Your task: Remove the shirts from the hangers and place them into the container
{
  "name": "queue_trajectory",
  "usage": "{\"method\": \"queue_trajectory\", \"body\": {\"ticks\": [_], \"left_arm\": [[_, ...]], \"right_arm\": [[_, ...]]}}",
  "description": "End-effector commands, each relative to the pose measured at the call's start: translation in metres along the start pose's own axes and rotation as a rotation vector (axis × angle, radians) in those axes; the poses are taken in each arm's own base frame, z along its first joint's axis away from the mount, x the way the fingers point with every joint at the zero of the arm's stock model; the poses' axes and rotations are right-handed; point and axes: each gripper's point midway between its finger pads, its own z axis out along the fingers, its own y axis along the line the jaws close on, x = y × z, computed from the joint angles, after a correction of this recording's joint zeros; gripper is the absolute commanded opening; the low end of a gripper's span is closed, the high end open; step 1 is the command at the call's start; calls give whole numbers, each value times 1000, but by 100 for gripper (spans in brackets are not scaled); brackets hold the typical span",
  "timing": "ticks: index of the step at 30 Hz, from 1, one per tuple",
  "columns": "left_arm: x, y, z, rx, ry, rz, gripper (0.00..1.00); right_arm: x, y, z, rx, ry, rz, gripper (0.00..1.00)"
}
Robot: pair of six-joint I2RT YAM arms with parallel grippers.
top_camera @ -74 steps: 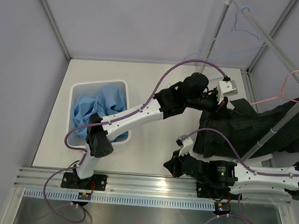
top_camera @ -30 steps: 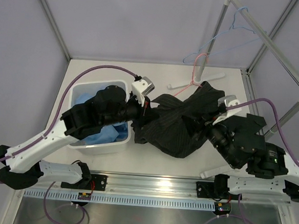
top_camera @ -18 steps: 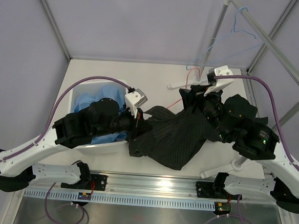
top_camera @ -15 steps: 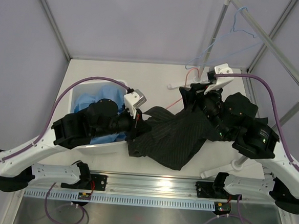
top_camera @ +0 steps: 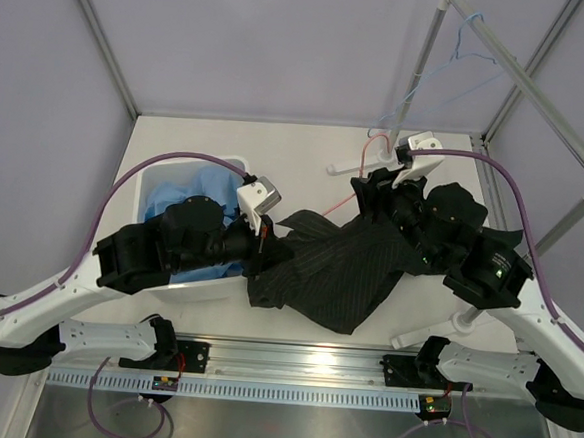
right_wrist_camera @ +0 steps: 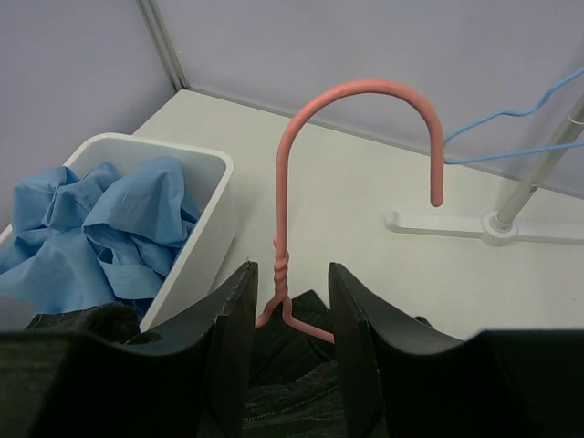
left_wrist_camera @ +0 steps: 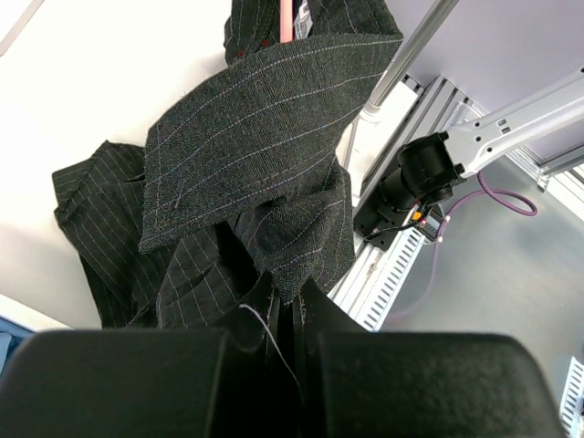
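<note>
The left end effector (left_wrist_camera: 285,306) is clenched on the black shirt (left_wrist_camera: 265,137). The right end effector (right_wrist_camera: 287,292), released, straddles the pink hanger (right_wrist_camera: 365,89). Pulling now could drag the hanger along.

black shirt (top_camera: 338,272) sprawled across mid surface (top_camera: 297,151), rack foot (top_camera: 348,167) behind it, blue shirt (top_camera: 209,185) filling container (right_wrist_camera: 196,242), open passage along far surface edge
</note>
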Motion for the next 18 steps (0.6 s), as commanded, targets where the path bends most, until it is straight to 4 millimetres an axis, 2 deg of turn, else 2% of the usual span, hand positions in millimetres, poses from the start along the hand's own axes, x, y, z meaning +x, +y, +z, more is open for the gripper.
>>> {"method": "queue_trajectory", "body": {"ticks": [1, 3, 4, 5, 6, 9, 10, 11, 13, 14, 18], "left_arm": [[-28, -17, -8, 73, -106, -2, 0], [-29, -18, -7, 79, -112, -2, 0], [-29, -18, -7, 79, -112, -2, 0], [-28, -18, -7, 79, -112, -1, 0], [-28, -17, -8, 77, -111, -1, 0], [-24, -14, -7, 64, -106, -4, 1], [-23, -12, -7, 54, -103, -8, 6], [-18, -9, -5, 43, -90, -18, 16], [-7, -4, -2, 24, -73, -29, 25], [-2, -1, -1, 10, -63, -43, 32], [25, 18, 10, -73, -1, -74, 37]], "right_arm": [[-7, 9, 7, -52, -33, 21, 44], [-6, 11, 10, -54, -26, 19, 41], [-5, 11, 11, -54, -24, 20, 22], [-5, 10, 11, -53, -26, 22, 8], [-6, 9, 11, -44, -31, 28, 0], [-13, 3, 10, -17, -50, 32, 0], [-16, 0, 9, 0, -57, 31, 0], [-23, -6, 8, 33, -67, 28, 0], [-32, -13, 6, 67, -80, 10, 0], [-45, -18, 2, 87, -104, 12, 0], [-77, -32, -8, 141, -154, -39, 0]]}}
